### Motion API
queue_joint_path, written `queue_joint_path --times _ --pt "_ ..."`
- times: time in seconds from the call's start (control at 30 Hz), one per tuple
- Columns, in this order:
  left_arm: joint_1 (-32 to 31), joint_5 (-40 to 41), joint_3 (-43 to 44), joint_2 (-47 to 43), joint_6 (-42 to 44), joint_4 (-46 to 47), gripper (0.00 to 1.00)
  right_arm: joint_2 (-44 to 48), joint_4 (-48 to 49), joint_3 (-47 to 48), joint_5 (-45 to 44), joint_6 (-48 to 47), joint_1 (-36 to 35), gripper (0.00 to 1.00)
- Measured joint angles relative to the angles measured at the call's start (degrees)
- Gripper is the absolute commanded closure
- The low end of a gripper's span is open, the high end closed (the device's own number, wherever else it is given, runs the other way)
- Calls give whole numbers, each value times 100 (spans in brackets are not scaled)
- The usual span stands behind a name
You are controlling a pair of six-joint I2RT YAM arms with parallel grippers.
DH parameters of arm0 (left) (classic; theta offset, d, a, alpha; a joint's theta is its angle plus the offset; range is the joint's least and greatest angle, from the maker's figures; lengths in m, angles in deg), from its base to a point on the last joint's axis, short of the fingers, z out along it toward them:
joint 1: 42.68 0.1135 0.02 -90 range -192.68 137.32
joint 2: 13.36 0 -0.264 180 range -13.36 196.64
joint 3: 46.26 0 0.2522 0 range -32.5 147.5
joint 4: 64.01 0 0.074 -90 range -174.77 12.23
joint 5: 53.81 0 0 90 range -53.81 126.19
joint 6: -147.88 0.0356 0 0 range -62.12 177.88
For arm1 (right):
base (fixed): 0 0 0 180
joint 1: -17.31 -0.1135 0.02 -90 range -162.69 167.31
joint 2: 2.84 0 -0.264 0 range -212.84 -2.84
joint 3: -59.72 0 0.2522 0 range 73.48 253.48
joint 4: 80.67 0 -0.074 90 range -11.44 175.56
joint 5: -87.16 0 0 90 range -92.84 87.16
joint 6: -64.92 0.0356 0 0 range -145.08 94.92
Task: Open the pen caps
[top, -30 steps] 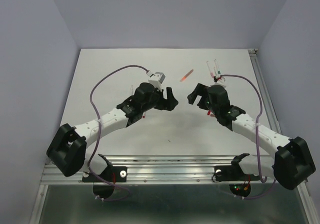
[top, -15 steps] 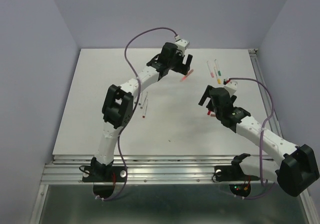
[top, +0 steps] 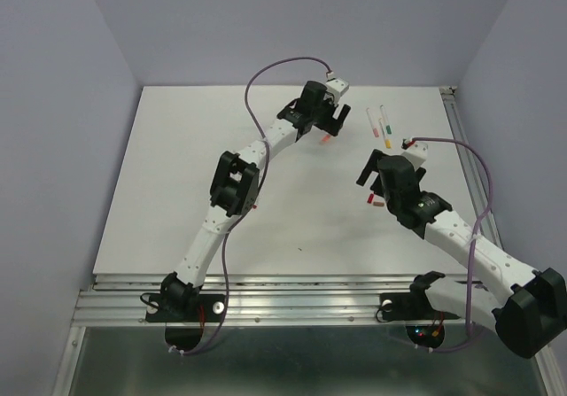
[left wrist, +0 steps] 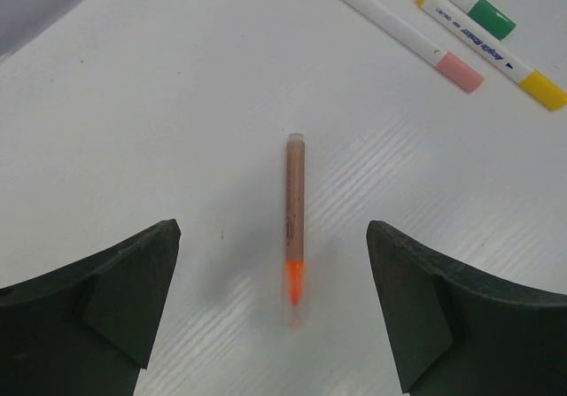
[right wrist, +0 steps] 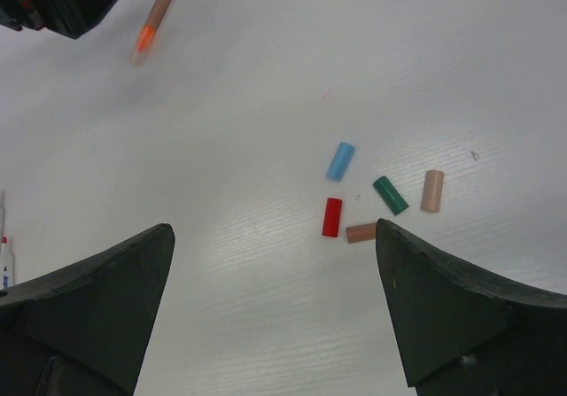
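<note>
In the left wrist view a pen (left wrist: pixel 295 210) with its orange tip inside a clear cap lies on the white table, straight between my left gripper's (left wrist: pixel 279 312) open jaws and a little ahead of them. Three capped pens lie further off, with a pink cap (left wrist: pixel 461 71), a green cap (left wrist: pixel 492 18) and a yellow cap (left wrist: pixel 542 89). From above, my left gripper (top: pixel 328 120) hovers over this pen (top: pixel 326 136) at the back. My right gripper (right wrist: pixel 275 312) is open and empty above loose caps: blue (right wrist: pixel 340 160), red (right wrist: pixel 331 217), brown (right wrist: pixel 361 232), green (right wrist: pixel 390 195) and tan (right wrist: pixel 432 190).
The other capped pens (top: pixel 378 123) lie at the back right, near the table's right rail (top: pixel 468 161). The loose caps (top: pixel 375 201) lie just under my right gripper (top: pixel 372 176). A pen with a red tip (right wrist: pixel 4 256) shows at the left edge of the right wrist view.
My left arm has swung from mid-table out to the back, and its gripper now hangs over the orange-tipped pen. My right gripper has shifted slightly right.
</note>
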Motion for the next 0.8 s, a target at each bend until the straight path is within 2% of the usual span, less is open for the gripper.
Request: queue_joint_path --times 0.2,0.37,0.5,0.53,0.6,0.63,0.7,0.8 --pt "0 -293 195 603 -262 118 1 111 2 -2 -13 -44 4 0" --pt "0 -297 197 772 -498 96 3 118 2 -4 -13 -46 4 0" --pt "2 -205 210 772 -686 35 18 120 4 -4 -13 -46 4 0" --pt "2 -140 210 772 -719 11 31 120 4 -4 -11 -46 4 0" --pt "2 -28 234 772 -782 -98 46 120 4 -4 -11 -46 4 0" --pt "4 -2 256 774 -835 -142 48 120 4 -4 -9 -46 4 0" --pt "9 81 269 774 -850 -245 60 122 7 -11 -9 -46 4 0" --pt "15 286 280 774 -901 -295 66 127 7 -22 -2 -46 4 0"
